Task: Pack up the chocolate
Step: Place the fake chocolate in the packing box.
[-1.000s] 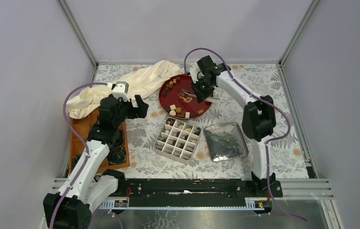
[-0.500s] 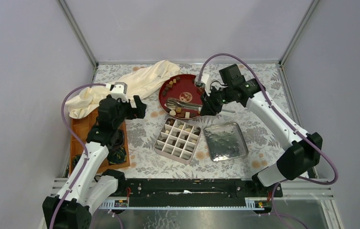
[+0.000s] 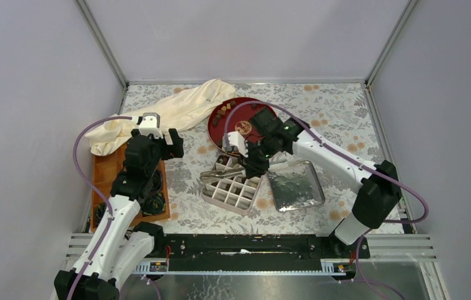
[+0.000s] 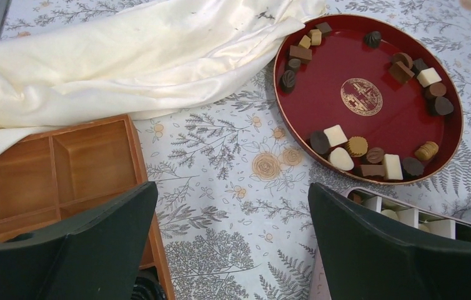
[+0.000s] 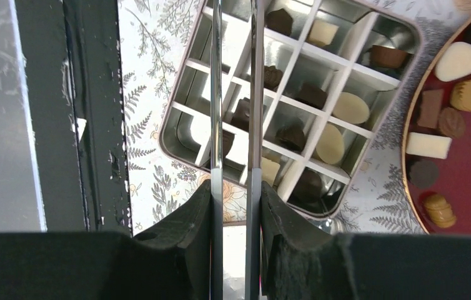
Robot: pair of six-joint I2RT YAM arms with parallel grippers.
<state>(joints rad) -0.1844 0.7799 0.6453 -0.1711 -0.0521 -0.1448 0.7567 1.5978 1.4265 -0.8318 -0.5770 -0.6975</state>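
- At the near left of the worktop (image 3: 345, 112) lies a wooden tray (image 4: 89, 162), with dark coiled pieces (image 3: 153, 203) at its near end
- Right of it, near the middle, sits the divided tin (image 5: 373, 128); chocolate (image 5: 350, 107) lies in several of its compartments, dark pieces and cream ovals, while other cells show bare metal
- A metal lid (image 3: 295, 184) lies flat just beside the tin on its right
- The right gripper (image 5: 236, 187) hangs above the tin's far right corner, pinched narrow on a pair of tongs (image 5: 215, 94); their two arms run close together across the compartments, the tips lie outside the wrist view, and I cannot tell whether they carry anything
- The left gripper (image 4: 232, 192) hovers above the worktop between the wooden tray and the tin, its fingers spread wide
- Beyond the tin, the red plate (image 4: 339, 62) holds more chocolate, dark, tan and white pieces strung along its rim
- Farthest back on the left, a cream cloth (image 4: 127, 62) lies crumpled, reaching the plate's rim and draped over the far end of the wooden tray
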